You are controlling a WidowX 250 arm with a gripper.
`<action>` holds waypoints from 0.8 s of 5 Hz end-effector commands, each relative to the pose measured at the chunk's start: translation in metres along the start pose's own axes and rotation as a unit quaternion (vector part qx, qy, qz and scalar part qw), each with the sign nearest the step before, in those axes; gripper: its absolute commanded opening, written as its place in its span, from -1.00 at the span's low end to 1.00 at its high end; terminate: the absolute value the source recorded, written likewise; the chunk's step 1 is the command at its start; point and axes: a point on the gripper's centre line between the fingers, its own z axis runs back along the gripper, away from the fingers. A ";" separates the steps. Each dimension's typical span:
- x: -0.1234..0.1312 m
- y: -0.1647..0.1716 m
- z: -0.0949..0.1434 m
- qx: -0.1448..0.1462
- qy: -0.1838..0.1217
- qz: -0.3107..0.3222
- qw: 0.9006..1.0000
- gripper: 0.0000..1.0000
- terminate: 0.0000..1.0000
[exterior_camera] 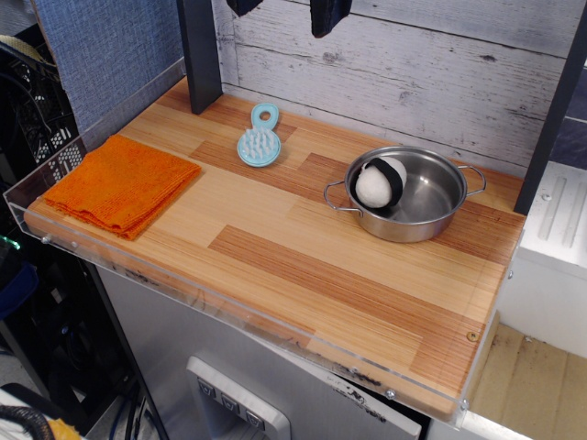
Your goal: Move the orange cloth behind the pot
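- Brush (260,139), light blue, lies just below the gripper (286,11); pot (404,193) holds 1 white-and-black object (380,182).
- Gripper at top edge, cropped; jaw spacing cannot be told, nothing held.
- Orange cloth (120,183) lies well apart, far left.

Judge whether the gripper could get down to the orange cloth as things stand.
Probably yes: the orange cloth lies flat and uncovered, apart from the brush and pot. Only the gripper's dark tips show at the top edge.

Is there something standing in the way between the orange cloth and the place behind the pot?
Possibly the light-blue brush. It lies on the table between the orange cloth at the left end and the strip behind the pot. A straight slide might brush it; otherwise nothing visible blocks.
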 end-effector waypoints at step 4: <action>-0.021 0.077 -0.029 0.015 -0.005 -0.009 1.000 1.00 -1.00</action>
